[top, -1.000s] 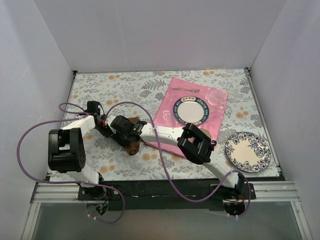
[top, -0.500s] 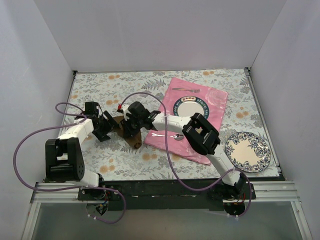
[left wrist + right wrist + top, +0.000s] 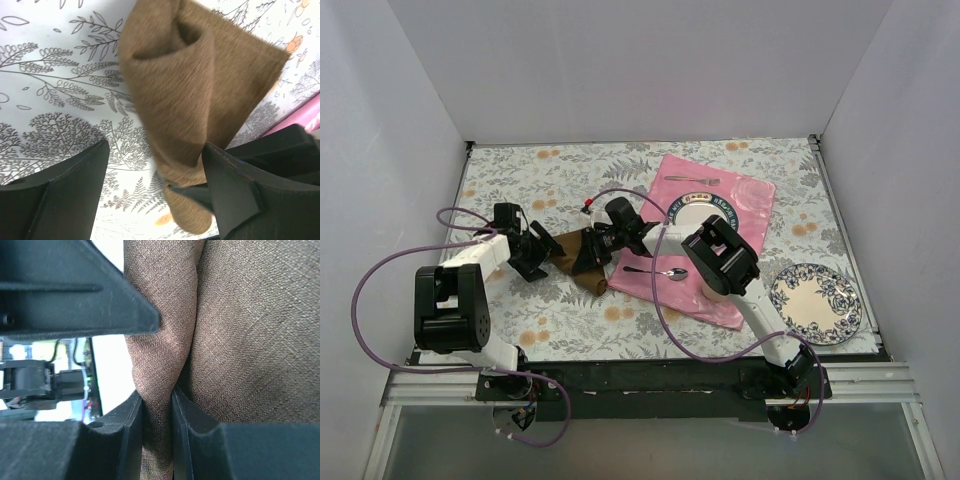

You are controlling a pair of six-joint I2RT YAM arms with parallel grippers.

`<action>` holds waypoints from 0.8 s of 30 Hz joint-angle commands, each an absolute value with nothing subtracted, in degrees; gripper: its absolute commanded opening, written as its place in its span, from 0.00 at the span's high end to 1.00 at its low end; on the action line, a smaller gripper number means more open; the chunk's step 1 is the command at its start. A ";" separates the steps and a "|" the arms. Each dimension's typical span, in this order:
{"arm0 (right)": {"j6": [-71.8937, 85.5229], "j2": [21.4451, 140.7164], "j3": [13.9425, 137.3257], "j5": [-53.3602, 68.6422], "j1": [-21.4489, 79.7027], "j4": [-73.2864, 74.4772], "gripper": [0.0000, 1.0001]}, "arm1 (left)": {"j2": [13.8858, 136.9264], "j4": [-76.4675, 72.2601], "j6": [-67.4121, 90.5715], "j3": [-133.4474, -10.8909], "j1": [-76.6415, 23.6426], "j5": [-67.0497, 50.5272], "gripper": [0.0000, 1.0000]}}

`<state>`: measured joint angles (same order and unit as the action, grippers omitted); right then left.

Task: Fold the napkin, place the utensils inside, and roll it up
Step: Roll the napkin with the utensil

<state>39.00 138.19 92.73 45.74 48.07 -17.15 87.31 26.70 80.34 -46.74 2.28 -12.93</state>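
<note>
The brown napkin (image 3: 576,256) lies bunched on the floral tablecloth, left of the pink mat. My right gripper (image 3: 158,407) is shut on a pinched fold of the napkin (image 3: 250,330). My left gripper (image 3: 155,175) stands open, with the napkin (image 3: 195,90) hanging against its right finger (image 3: 235,195) and nothing clamped. From above, the left gripper (image 3: 536,256) sits at the napkin's left edge and the right gripper (image 3: 598,246) at its right edge. The utensils are apart from it: a silver spoon (image 3: 658,272) on the pink mat and a fork (image 3: 692,180) near the mat's far edge.
The pink mat (image 3: 740,200) carries a blue-rimmed plate (image 3: 698,212), partly hidden by the right arm. A blue floral plate (image 3: 815,303) sits at the near right. White walls enclose the table, and purple cables loop over both arms.
The left gripper has opened and let go of the napkin. The right gripper has turned and closed on a fold, uncovering the spoon.
</note>
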 commanded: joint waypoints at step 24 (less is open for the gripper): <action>0.73 129.99 109.25 11.19 56.94 22.15 0.17 | 95.80 25.75 76.29 -49.48 1.58 -7.56 0.73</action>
<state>13.63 134.67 105.86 28.64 52.38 12.21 93.97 23.03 78.54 -50.83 1.74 -10.90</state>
